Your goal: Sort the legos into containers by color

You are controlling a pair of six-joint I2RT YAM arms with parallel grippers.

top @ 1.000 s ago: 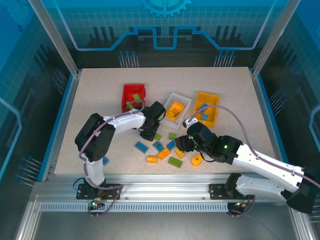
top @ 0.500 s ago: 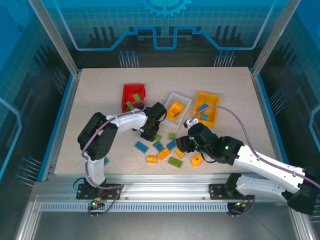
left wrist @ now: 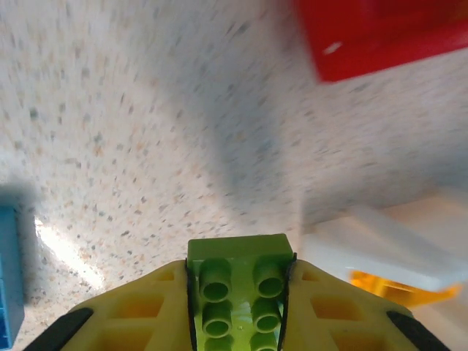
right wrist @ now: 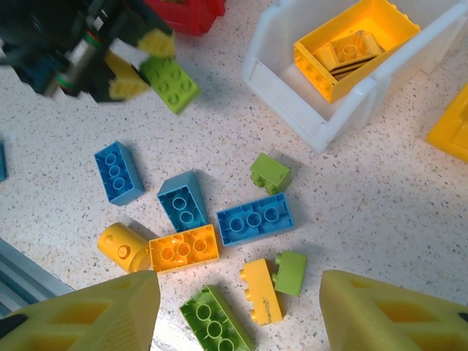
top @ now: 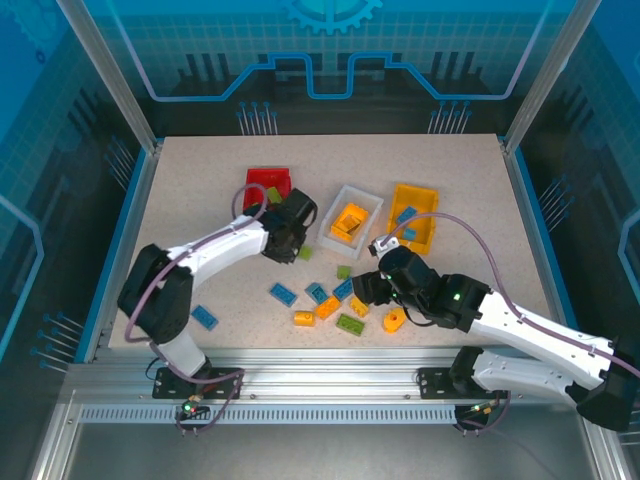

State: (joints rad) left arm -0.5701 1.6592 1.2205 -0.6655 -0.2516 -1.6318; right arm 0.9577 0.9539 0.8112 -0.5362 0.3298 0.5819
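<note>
Just off the near right corner of the red bin (top: 258, 180), toward the middle of the surface: lime green brick (right wrist: 170, 85), pinched by its two long sides in the left gripper (left wrist: 238, 322). Shows studs up to the left wrist camera, long axis running straight out along the fingers, front end poking past the tips. Looks lifted clear of the surface, with a shadow beneath. Clamped firmly, yellow pads (left wrist: 157, 311) flush to both flanks.

Lies between two bins: red one toward the far left of the brick, already holding green pieces; white bin (top: 375, 203) close on the right, holding orange pieces. Calls for a short carry away from the near edge and leftward, over the red rim. Probably needs no turning, given a bin mouth far wider than the brick. Risk, as a guess: drifting right and dropping into the white bin, with that bin's corner just beside the fingers.

Farther right, yellow bin (top: 428, 192) with blue pieces inside. Toward the near edge, right gripper (top: 365, 288) hovering over the loose bricks (right wrist: 254, 218), jaws spread wide, gripping nothing. Well apart from the red bin, so left arm clearly the nearer for this drop.
</note>
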